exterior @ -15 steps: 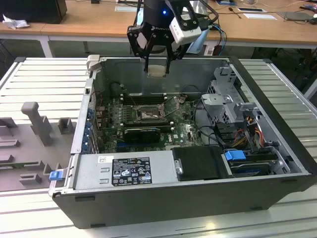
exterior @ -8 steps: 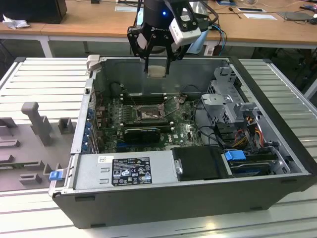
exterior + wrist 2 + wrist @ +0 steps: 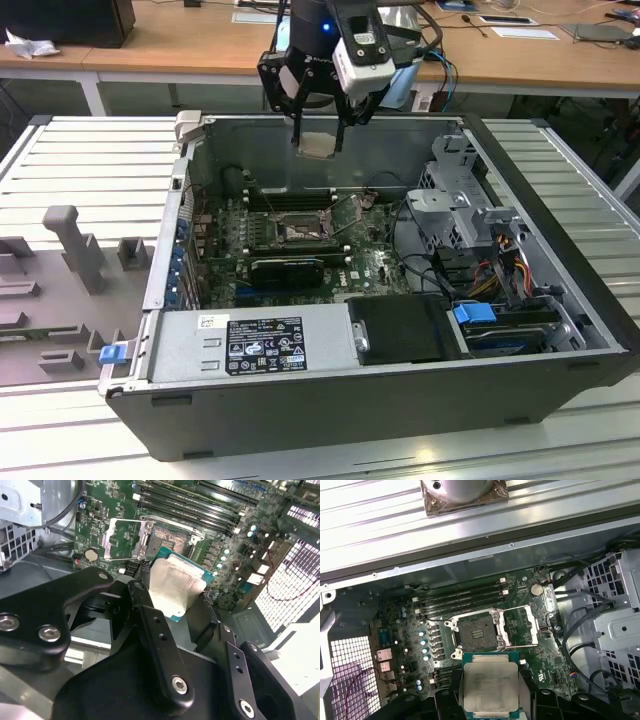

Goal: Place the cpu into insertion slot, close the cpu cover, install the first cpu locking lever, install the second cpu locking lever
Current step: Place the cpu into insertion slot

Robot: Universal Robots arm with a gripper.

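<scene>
**Holding a chip over an open socket**

Gripping the cpu [image 3: 320, 147] by two opposite edges, the arm's gripper [image 3: 318, 130] hangs over an opened computer case [image 3: 330, 410] that lies on its side on a ribbed metal counter [image 3: 80, 160]. The black fingers [image 3: 147, 615] are closed on the pale, silvery square, which is held flat in the air, well above the green motherboard [image 3: 375, 265] and touching nothing else.

On the board below, the insertion slot [image 3: 477, 630] lies bare, with its dark contact field exposed inside the metallic rim. The cpu cover [image 3: 522, 625], a thin silvery frame with a large cut-out, is swung open and sits just beside the slot on the side away from the row of capacitors. Long black memory slots [image 3: 460, 600] run along the board near the socket.

In the first wrist view the chip [image 3: 490, 685] appears just short of the socket, not over it. A grey drive cage [image 3: 455, 190] with loose cables fills the case toward the exterior view's right. A labelled power supply [image 3: 250, 345] lines the case's near wall.
</scene>
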